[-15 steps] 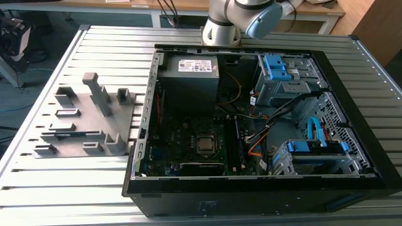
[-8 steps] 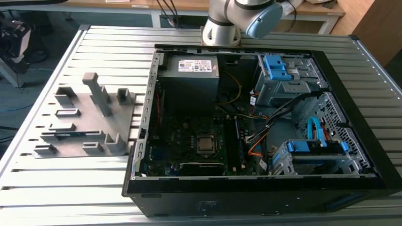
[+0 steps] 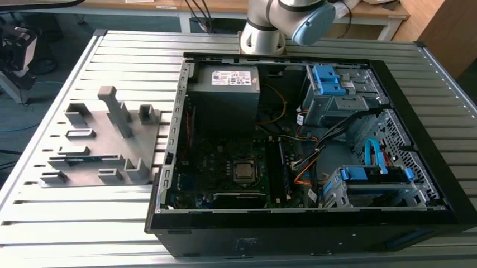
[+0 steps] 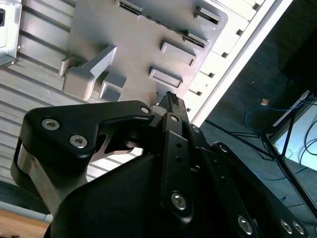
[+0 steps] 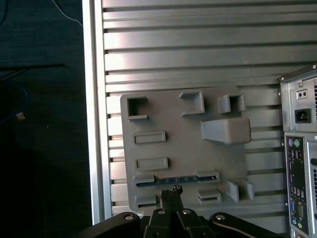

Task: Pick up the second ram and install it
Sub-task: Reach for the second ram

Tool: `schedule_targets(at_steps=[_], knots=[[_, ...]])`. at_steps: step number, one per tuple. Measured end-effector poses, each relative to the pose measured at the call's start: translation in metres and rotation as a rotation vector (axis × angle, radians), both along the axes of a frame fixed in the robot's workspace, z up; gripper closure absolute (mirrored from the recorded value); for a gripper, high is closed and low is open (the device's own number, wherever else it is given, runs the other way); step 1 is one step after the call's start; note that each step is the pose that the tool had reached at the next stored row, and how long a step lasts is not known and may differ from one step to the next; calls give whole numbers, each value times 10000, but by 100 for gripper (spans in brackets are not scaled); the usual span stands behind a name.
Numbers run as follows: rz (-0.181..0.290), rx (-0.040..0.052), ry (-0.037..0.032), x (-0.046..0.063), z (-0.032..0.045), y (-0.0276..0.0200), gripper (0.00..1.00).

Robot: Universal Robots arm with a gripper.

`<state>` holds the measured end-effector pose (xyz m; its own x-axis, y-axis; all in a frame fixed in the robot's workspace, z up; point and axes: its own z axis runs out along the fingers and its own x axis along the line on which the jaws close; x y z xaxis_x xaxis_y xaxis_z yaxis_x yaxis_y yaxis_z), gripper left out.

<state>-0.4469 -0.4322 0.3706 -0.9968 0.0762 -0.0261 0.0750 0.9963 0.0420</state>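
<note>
- Over on the exterior view's left, the second ram (image 3: 80, 159) sits in the grey plate (image 3: 111, 167).
- Second wrist view: the gripper (image 4: 171, 97) is pinched together and empty.
- First wrist view: the second ram (image 5: 176, 179) lies just ahead of it. Pinched like that, the gripper might bump the stick, not grab it.

A flat grey plastic holder plate (image 5: 188, 158) with raised blocks and rectangular slots lies mid-frame on a ribbed silver metal tabletop (image 5: 198, 49). A thin, long, dark green memory stick (image 5: 190, 178) sits edge-up in one long slot. The black metal tool (image 5: 172, 191) shows at the frame's edge, its tip close by the stick's middle. The grey back panel of a computer case (image 5: 299, 148), with ports, stands near the plate.
</note>
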Motion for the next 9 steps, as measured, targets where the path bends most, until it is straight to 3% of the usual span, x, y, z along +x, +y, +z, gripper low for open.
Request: schedule_targets(at_steps=[9], knots=[[0, 0, 0, -16, -61, -20, 90]])
